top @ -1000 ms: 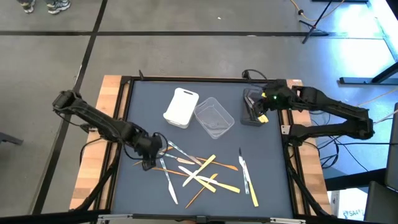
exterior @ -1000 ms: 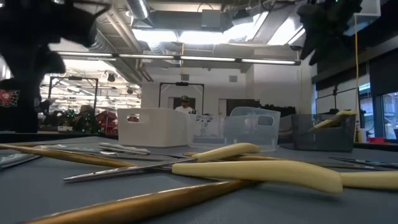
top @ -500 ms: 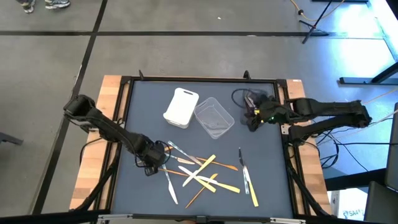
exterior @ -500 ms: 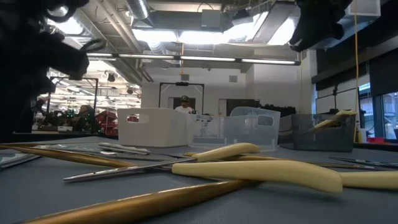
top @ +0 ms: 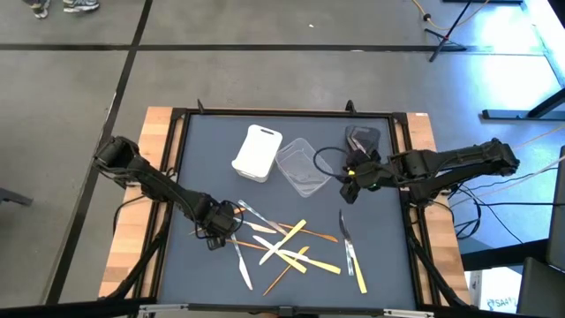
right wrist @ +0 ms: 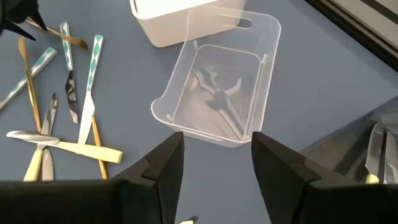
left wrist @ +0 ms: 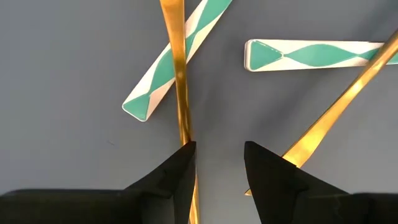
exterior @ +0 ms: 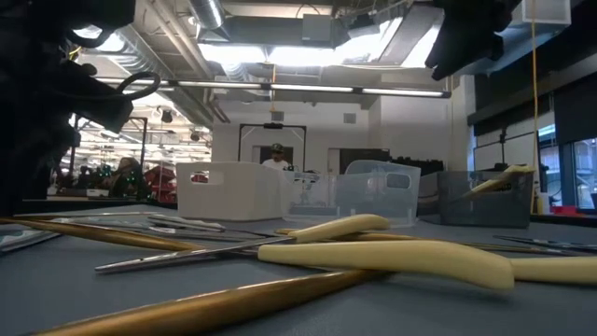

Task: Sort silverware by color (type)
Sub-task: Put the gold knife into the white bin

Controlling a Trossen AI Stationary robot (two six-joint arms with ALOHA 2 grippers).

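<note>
The silverware (top: 282,243) lies in a loose heap on the dark mat, near its front: gold, cream-yellow, silvery and teal-patterned pieces, with two more (top: 350,252) to the right. My left gripper (top: 216,231) hangs open, pointing down, over the heap's left end. In its wrist view my left gripper (left wrist: 217,162) has bare mat between its tips; a gold handle (left wrist: 177,81) runs under one fingertip (left wrist: 185,163), and another gold piece (left wrist: 323,127) lies beside the other. My right gripper (top: 351,184) is open in the air beside the clear tub (top: 303,166). My left gripper points down with one fingertip at the edge of the gold handle (left wrist: 185,138). Whether it touches the handle, I cannot tell. The handle lies across a teal-patterned one.
A white tub (top: 257,152) stands at the back, the clear tub next to it with clear cutlery (right wrist: 217,99) inside, and a dark grey tub (top: 362,139) at the back right with a yellow piece (exterior: 494,179) sticking out. The mat's front left and right are bare.
My left gripper has come down and a little toward the near edge, onto the heap's left end, staying open. My right gripper has swung from over the dark grey tub toward the table's middle and near side, next to the clear tub, rolling as it went.
</note>
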